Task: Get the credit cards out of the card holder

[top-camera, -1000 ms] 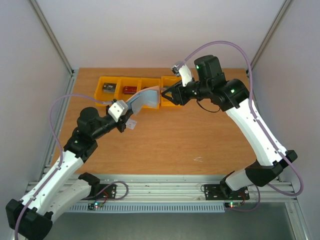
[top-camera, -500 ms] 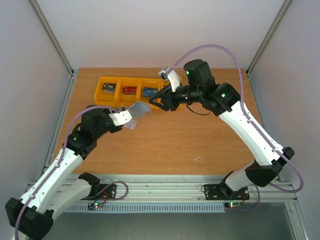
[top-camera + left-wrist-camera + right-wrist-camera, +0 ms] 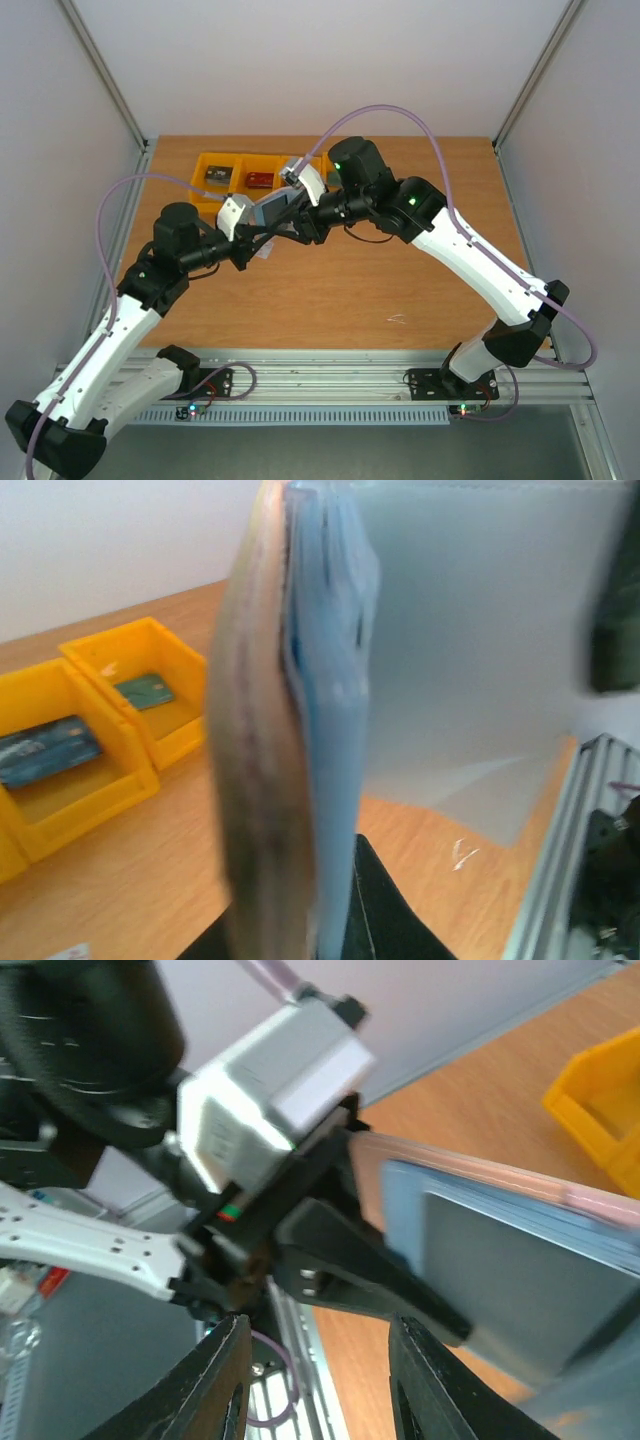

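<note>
Your left gripper (image 3: 258,238) is clamped tight on the flat folding card holder (image 3: 305,730), blue-grey inside and pinkish outside, held on edge in the air. Your right gripper (image 3: 318,1332) stands half open just beside it, gripping nothing. No credit card shows clearly, so find 1 card edge and square both fingers to it before closing.
</note>
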Motion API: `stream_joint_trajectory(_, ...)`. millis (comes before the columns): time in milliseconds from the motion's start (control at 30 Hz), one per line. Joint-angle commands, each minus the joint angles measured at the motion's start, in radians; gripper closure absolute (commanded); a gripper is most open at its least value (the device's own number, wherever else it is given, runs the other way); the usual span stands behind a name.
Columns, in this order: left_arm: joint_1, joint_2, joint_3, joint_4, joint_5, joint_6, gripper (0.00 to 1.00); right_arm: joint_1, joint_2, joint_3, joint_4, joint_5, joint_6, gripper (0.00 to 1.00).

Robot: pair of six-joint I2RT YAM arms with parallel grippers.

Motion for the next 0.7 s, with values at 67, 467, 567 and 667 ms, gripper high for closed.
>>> stream_joint_trajectory(67,0.026,-0.038,-0.042,0.183,0.136,-0.222,1.00,-0.007,-0.039,-0.066,-0.011,0.232,-0.009,0.63)
stream_joint_trajectory(467,0.046,-0.075,-0.093,0.151,0.055,-0.170,1.00,-0.044,-0.070,0.008,-0.226,0.565,-0.001,0.68)
stream_joint_trajectory(567,0.045,-0.049,-0.104,0.078,-0.110,-0.114,1.00,-0.043,-0.113,-0.008,-0.263,0.571,0.019,0.67)
stream_joint_trajectory(667,0.043,-0.015,-0.108,0.005,-0.242,-0.040,1.00,-0.027,-0.174,-0.041,-0.254,0.537,0.040,0.67)
